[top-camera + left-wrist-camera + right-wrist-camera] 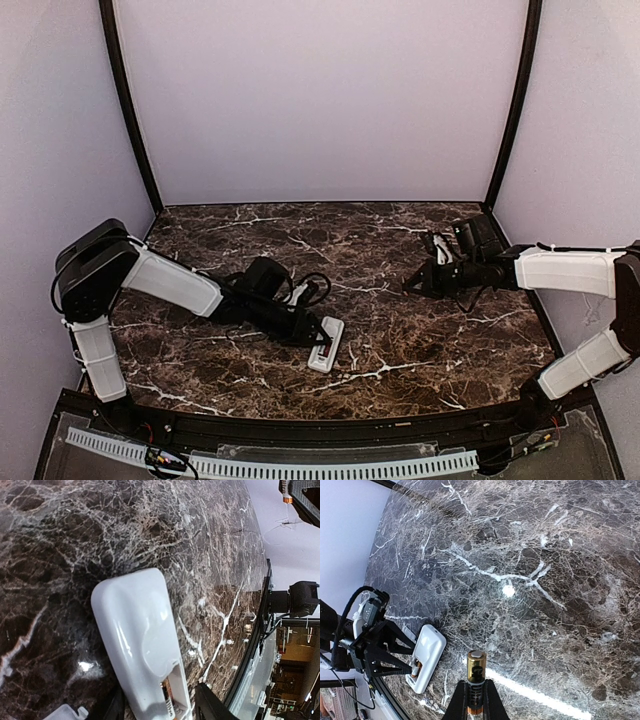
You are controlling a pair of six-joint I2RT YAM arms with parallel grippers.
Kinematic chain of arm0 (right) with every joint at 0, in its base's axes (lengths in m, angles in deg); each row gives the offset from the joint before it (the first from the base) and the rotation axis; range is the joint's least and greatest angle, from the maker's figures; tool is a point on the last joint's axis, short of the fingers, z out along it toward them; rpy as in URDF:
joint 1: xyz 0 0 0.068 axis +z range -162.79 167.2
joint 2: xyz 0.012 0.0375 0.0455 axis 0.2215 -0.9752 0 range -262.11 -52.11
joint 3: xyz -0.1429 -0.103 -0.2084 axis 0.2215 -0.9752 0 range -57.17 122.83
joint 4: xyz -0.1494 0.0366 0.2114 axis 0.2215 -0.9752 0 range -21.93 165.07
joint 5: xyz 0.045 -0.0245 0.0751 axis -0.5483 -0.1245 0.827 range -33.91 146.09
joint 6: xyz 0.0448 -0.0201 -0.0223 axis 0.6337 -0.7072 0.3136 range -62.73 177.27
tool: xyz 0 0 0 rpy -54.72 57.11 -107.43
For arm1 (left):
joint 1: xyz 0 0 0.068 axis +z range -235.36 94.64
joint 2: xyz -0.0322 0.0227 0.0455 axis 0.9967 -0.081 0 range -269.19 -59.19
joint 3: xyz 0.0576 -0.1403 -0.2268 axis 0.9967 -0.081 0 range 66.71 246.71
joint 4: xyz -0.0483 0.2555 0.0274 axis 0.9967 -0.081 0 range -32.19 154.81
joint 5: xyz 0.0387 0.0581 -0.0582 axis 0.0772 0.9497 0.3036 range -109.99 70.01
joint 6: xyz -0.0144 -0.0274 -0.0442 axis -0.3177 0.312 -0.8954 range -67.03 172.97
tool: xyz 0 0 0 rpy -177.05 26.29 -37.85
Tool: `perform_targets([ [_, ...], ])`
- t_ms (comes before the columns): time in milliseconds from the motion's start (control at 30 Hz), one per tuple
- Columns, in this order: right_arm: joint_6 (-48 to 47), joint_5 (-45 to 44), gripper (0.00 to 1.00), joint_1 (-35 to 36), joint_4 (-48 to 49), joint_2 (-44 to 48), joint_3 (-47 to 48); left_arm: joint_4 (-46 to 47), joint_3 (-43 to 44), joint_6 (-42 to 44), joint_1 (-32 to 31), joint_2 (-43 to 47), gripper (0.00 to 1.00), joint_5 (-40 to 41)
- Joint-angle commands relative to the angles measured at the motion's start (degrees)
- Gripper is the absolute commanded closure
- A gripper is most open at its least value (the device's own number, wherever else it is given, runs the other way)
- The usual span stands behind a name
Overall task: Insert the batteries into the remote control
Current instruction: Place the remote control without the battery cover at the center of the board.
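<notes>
The white remote control (pixel 326 345) lies back-up on the marble table, near the front centre. Its compartment is open, with one battery (pixel 170 700) lying inside. My left gripper (pixel 318 338) is open, and its jaws straddle the compartment end of the remote (pixel 137 640) with a small gap showing on one side. My right gripper (pixel 412 284) hovers at the right of the table and is shut on a second battery (pixel 476 665), gold and black, which sticks out past the fingertips (pixel 475 682). The remote also shows in the right wrist view (pixel 426 657).
A small flat white cover piece (pixel 67 712) lies on the table beside the remote, close to my left finger. Dark marble table (pixel 400 340) with a black front rail (pixel 330 428). Pale walls and black corner posts enclose the back and sides.
</notes>
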Motion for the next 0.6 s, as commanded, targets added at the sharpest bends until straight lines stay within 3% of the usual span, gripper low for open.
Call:
perform_targets([
  [0, -2.85, 3.88, 1.00, 0.36, 1.98, 0.29, 0.22, -6.54, 0.74, 4.55, 0.18, 2.83, 0.47, 2.66],
  [167, -7.13, 11.73, 1.00, 0.37, 2.75, 0.57, 1.33, -2.67, -2.25, 14.24, 0.09, 11.84, 0.29, 5.16],
  [233, -9.28, 15.61, 1.00, 0.37, 2.47, 0.53, 2.08, -0.78, -3.83, 19.82, 0.10, 15.93, 0.27, 6.90],
  [400, -11.38, 29.02, 1.00, 0.57, 1.77, -2.79, 4.69, -0.13, -6.24, 39.73, -1.82, 24.13, 0.26, 14.06],
  [567, -10.12, 37.49, 1.00, 2.72, 2.18, -6.23, 6.08, 6.97, -13.35, 67.55, -10.63, 31.78, 0.34, 23.32],
])
